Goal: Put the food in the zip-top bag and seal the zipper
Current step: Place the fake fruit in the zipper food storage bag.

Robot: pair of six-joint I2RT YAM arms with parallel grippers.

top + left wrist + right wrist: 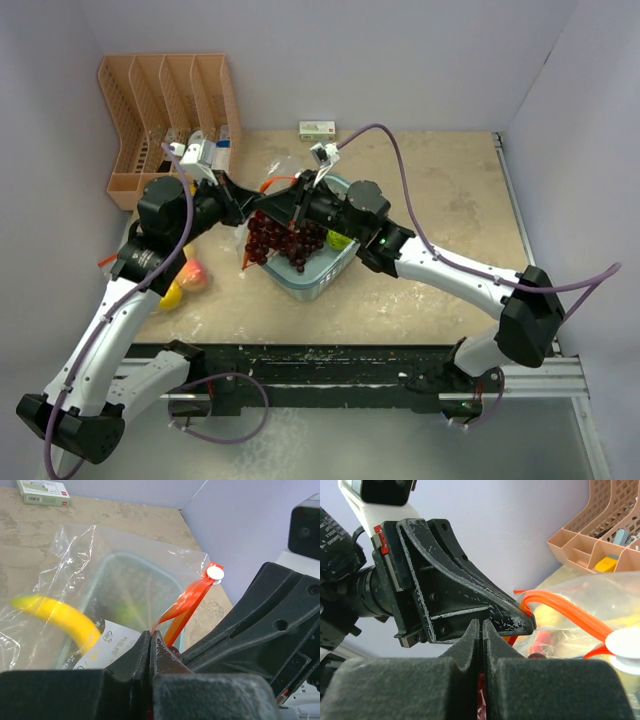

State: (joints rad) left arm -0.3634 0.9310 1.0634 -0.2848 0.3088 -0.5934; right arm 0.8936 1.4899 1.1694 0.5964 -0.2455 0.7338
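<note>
The clear zip-top bag [283,172] [75,565] hangs crumpled over the left side of a light blue basket [322,272]. My left gripper [243,208] [150,634] is shut on the bag's orange-red zipper [186,602] [570,609], pinching the strip near its white slider [215,573]. Close beside it, my right gripper [268,212] [482,622] is shut on the dark red grape bunch [285,238], which hangs over the basket's left rim. A pink-yellow peach [193,275] and a yellow fruit [170,297] rest on the table beneath the left arm. Something yellow [60,620] shows blurred through the bag.
A peach-coloured slotted organiser [165,110] [600,535] stands at the back left. A small white-green box [318,129] [42,492] lies against the back wall. A green-yellow item [340,240] sits inside the basket. White walls close the table on three sides.
</note>
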